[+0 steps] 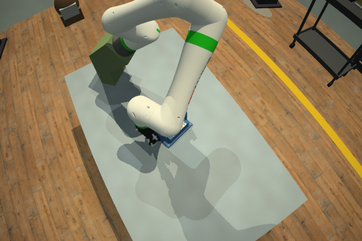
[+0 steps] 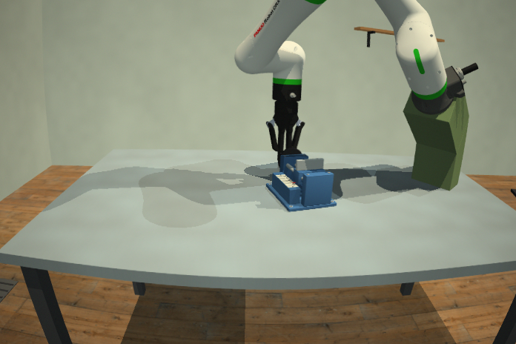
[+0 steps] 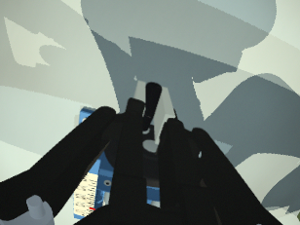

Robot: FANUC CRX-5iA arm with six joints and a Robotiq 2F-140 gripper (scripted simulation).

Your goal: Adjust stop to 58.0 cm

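Observation:
A blue stop fixture (image 2: 303,184) stands on the grey table, with a white scale strip (image 2: 287,181) on its left side and a grey stop block (image 2: 309,164) on top. Its dark handwheel sits at the far end, mostly hidden by my fingers. My gripper (image 2: 285,150) points straight down over that end and is shut on the handwheel (image 3: 149,131). In the wrist view the black fingers close around the wheel, with the blue body and the scale (image 3: 87,195) below left. In the overhead view the arm covers most of the fixture (image 1: 176,136).
The green robot pedestal (image 2: 439,144) stands at the table's back right corner. A black rack (image 1: 335,42) stands on the floor beyond the yellow line (image 1: 300,96).

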